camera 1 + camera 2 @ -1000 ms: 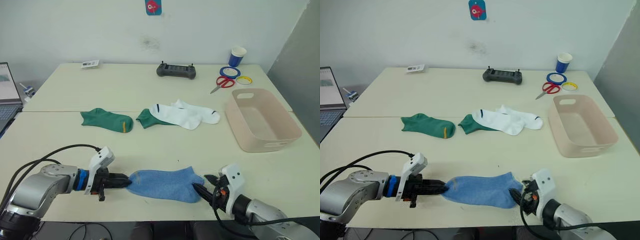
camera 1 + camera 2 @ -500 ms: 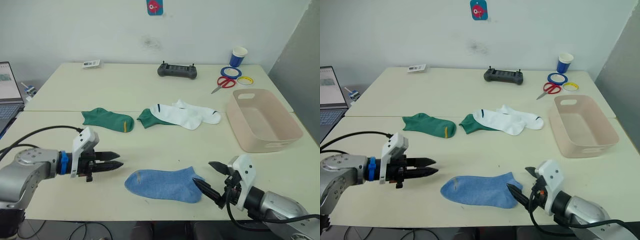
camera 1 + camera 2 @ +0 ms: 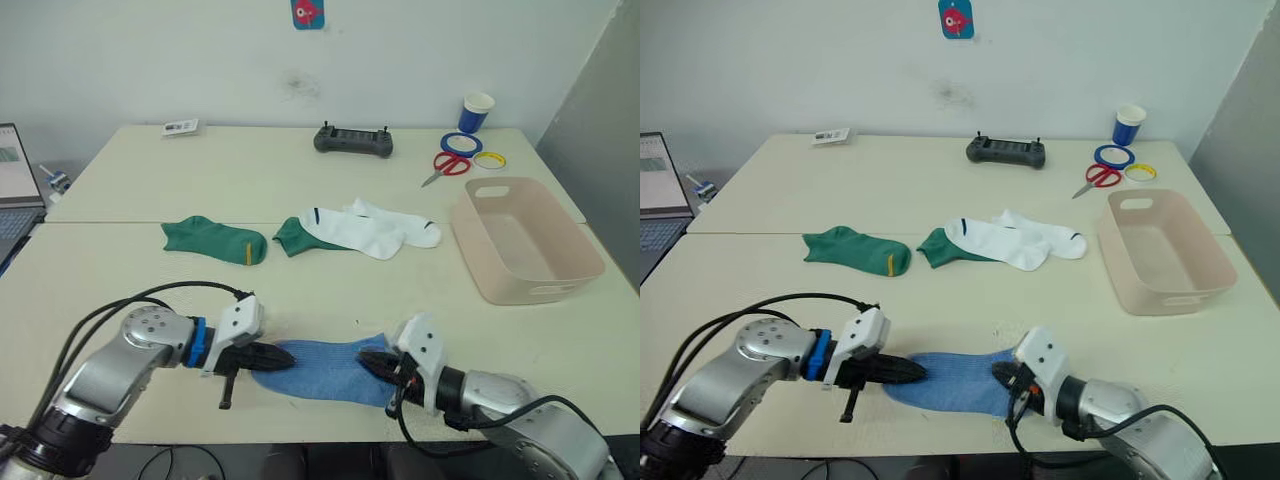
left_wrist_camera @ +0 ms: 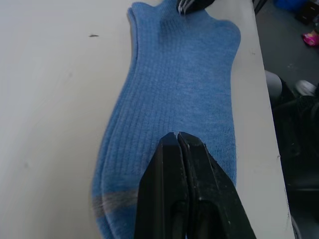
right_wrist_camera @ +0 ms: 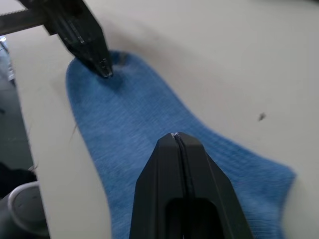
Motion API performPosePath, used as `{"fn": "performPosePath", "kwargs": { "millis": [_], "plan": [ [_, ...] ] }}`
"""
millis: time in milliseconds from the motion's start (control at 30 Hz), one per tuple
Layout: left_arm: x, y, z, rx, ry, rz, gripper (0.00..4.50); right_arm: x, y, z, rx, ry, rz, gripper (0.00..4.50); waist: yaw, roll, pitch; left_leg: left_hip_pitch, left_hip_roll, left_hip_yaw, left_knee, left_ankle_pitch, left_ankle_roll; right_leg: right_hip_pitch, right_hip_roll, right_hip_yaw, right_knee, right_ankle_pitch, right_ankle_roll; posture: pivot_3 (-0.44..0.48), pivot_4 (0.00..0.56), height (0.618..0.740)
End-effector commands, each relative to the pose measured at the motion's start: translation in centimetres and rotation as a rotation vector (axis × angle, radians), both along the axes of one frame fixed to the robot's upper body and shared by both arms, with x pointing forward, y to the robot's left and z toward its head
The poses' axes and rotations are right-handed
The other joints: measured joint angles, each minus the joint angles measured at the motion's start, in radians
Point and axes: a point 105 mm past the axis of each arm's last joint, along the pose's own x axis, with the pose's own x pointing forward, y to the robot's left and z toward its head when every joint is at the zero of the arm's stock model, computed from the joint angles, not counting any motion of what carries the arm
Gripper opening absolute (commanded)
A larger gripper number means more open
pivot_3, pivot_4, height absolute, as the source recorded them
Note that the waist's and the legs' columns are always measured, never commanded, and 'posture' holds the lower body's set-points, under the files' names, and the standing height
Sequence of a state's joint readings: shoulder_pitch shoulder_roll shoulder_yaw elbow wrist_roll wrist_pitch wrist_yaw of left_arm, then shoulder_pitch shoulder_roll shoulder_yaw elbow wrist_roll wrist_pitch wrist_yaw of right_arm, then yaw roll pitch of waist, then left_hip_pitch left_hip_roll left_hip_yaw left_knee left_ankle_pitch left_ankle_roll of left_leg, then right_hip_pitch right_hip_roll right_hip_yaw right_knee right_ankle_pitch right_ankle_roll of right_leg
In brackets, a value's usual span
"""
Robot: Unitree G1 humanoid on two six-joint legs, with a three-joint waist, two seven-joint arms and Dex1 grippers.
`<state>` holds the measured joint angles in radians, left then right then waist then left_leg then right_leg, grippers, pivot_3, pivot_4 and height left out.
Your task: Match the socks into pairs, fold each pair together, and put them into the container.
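A: Socks, blue pair (image 3: 325, 367), lying stacked at the table's near edge. Left gripper (image 3: 283, 352) and right gripper (image 3: 371, 362), jaws pressed together, are resting on opposite ends.

B: Needing a real pinch through both layers before folding toward the tub (image 3: 560, 270).

Cream bench (image 3: 300, 290): blue sock (image 3: 325, 366) bottom centre; green socks (image 3: 214, 239) and white socks (image 3: 370, 228) mid-frame; pink tub (image 3: 525, 239) right; controller (image 3: 353, 141), scissors (image 3: 447, 166), cup (image 3: 476, 112) along top.
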<state>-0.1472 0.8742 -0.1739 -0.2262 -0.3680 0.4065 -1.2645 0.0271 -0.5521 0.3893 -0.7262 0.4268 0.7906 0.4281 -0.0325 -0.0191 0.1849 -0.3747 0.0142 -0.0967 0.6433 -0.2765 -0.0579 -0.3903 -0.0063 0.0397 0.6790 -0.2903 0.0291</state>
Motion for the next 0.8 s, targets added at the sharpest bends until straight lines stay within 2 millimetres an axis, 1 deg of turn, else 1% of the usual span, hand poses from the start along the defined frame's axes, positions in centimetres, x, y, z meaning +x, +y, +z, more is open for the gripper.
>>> {"fn": "performPosePath", "kwargs": {
  "millis": [33,100,200,333,433,467,533,600,667,800],
  "plan": [
    [0.5,0.5,-1.4,0.044,-0.02,0.031,0.0,0.3,0.0,-0.2,-0.026,-0.024,0.008,0.03,0.0,0.0,0.0,0.0,0.0,0.0,0.0,0.0,0.0,0.0,0.0,0.0,0.0,0.0,0.0,0.0,0.15,0.74],
    [0.8,1.0,-2.4,0.065,-0.019,0.067,0.0,0.5,-0.3,-0.5,-0.043,-0.018,-0.014,0.03,0.0,0.0,0.0,0.0,0.0,0.0,0.0,0.0,0.0,0.0,0.0,0.0,0.0,0.0,0.0,0.0,0.15,0.74],
    [1.1,1.5,-3.4,0.087,0.004,0.109,0.0,0.3,-1.5,-1.2,-0.082,0.008,-0.048,0.03,0.001,0.0,-0.001,0.001,0.0,0.0,0.0,0.0,0.0,0.001,-0.001,0.0,0.0,0.0,0.0,0.0,0.15,0.74],
    [0.7,2.0,-4.4,0.124,0.017,0.116,0.0,-0.4,-4.4,-1.7,-0.132,0.041,-0.114,0.03,0.003,0.002,-0.003,0.004,-0.001,0.0,0.0,0.0,0.0,0.004,-0.001,0.0,0.0,0.0,0.001,0.0,0.15,0.74],
    [0.3,2.0,-4.5,0.123,0.021,0.115,0.0,-0.7,-6.4,-1.6,-0.161,0.042,-0.159,0.03,0.003,0.004,-0.005,0.011,-0.001,0.001,0.0,0.0,0.0,0.01,-0.001,0.001,0.0,0.0,0.0,0.0,0.15,0.74],
    [0.2,2.0,-4.4,0.12,0.02,0.112,0.0,-0.8,-6.8,-1.4,-0.161,0.033,-0.166,0.03,0.002,0.003,-0.006,0.011,0.0,0.001,0.0,0.0,0.0,0.011,-0.001,0.001,0.0,-0.002,-0.002,0.0,0.15,0.74],
    [0.2,1.5,-3.9,0.088,0.016,0.112,0.0,-0.7,-6.9,-0.2,-0.109,0.0,-0.174,0.03,0.002,0.003,-0.006,0.012,0.0,0.001,0.0,0.0,0.0,0.011,-0.001,0.002,0.0,-0.003,-0.004,0.0,0.15,0.74],
    [0.4,0.8,-2.5,0.037,-0.015,0.096,0.0,-0.7,-6.3,1.6,-0.042,-0.044,-0.16,0.03,-0.001,0.003,-0.006,0.012,0.0,0.001,0.0,0.0,0.0,0.011,-0.001,0.002,0.0,-0.003,-0.005,0.0,0.15,0.74],
    [0.6,0.2,-0.5,-0.003,-0.053,0.054,0.0,-0.8,-5.7,3.2,-0.004,-0.092,-0.136,0.03,-0.001,0.003,-0.005,0.011,0.0,0.001,0.0,0.0,0.0,0.01,-0.001,0.002,0.0,-0.002,-0.004,0.0,0.15,0.74],
    [0.8,-0.7,3.1,-0.042,-0.118,-0.032,0.0,-0.5,-4.9,5.5,0.033,-0.171,-0.11,0.03,0.001,-0.003,-0.001,0.007,0.0,0.001,0.0,0.0,0.0,0.007,-0.001,0.0,0.0,0.0,0.001,0.0,0.15,0.74]
  ]
}}
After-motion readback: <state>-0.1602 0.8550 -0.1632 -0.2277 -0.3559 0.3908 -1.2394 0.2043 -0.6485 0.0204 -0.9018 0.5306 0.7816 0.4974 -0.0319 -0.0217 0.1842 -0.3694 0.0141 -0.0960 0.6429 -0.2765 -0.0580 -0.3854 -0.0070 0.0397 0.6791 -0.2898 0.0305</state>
